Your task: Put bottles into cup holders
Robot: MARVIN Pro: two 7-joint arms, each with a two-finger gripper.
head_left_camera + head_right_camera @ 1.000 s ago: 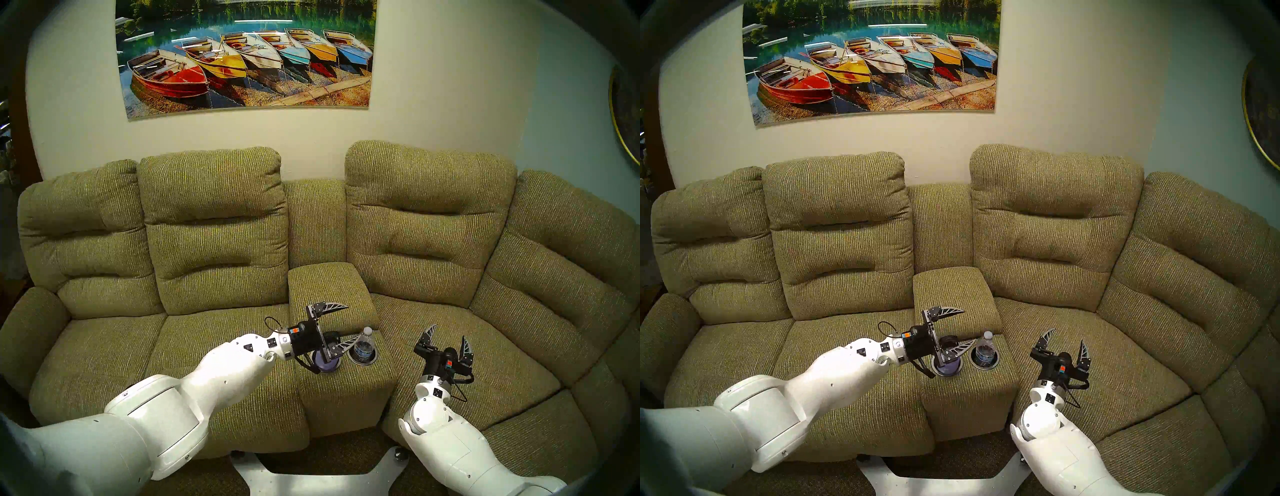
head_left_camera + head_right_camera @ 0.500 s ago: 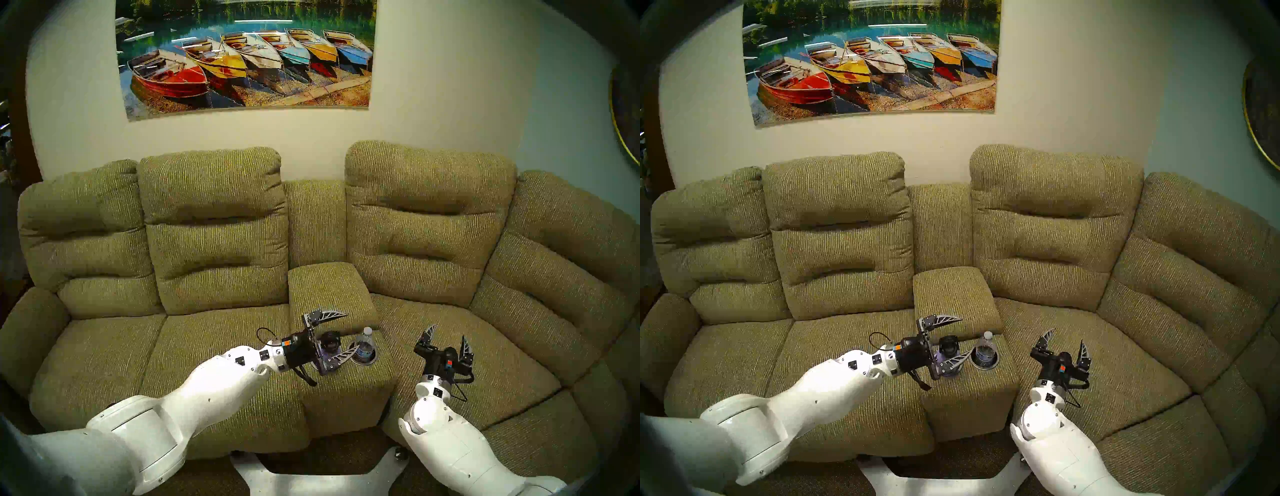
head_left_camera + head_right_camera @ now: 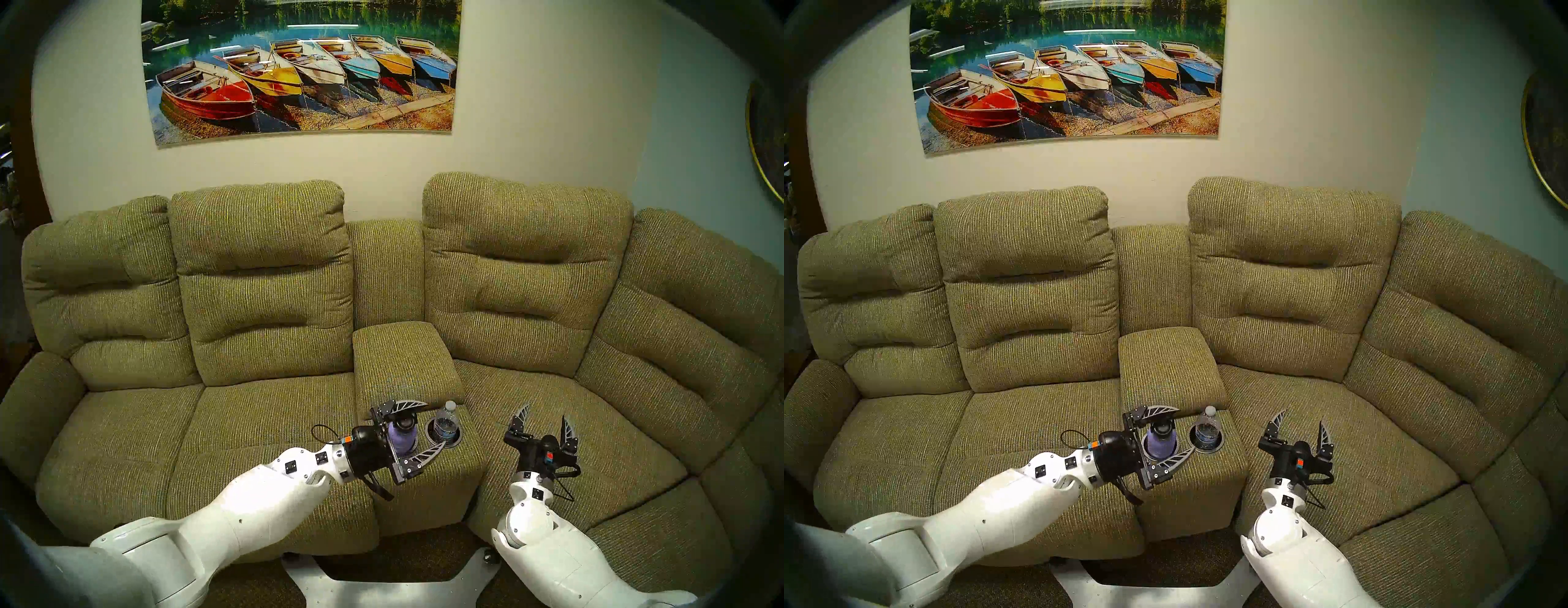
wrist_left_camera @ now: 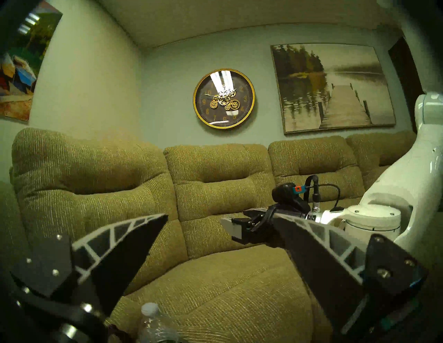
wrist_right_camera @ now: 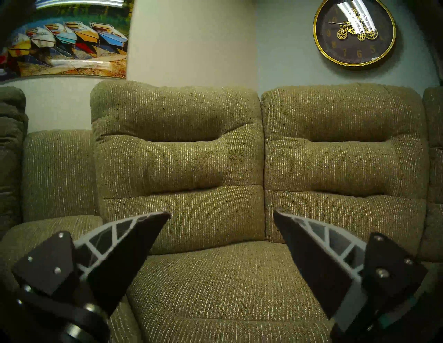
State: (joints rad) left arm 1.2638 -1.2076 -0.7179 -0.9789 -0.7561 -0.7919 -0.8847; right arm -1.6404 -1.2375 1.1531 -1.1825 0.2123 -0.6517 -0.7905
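Both bottles stand upright in the console (image 3: 428, 479) cup holders — long axes vertical, caps up: lavender flask (image 3: 401, 437) left, water bottle (image 3: 446, 422) right. Left gripper (image 3: 426, 424) spread wide by the flask (holding nothing); right gripper (image 3: 545, 422) wide open, empty, right of the console.

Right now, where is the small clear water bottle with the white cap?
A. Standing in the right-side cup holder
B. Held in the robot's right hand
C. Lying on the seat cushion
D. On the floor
A: the water bottle stands upright in the right cup holder of the sofa's centre console, and the right hand is open and holds nothing.
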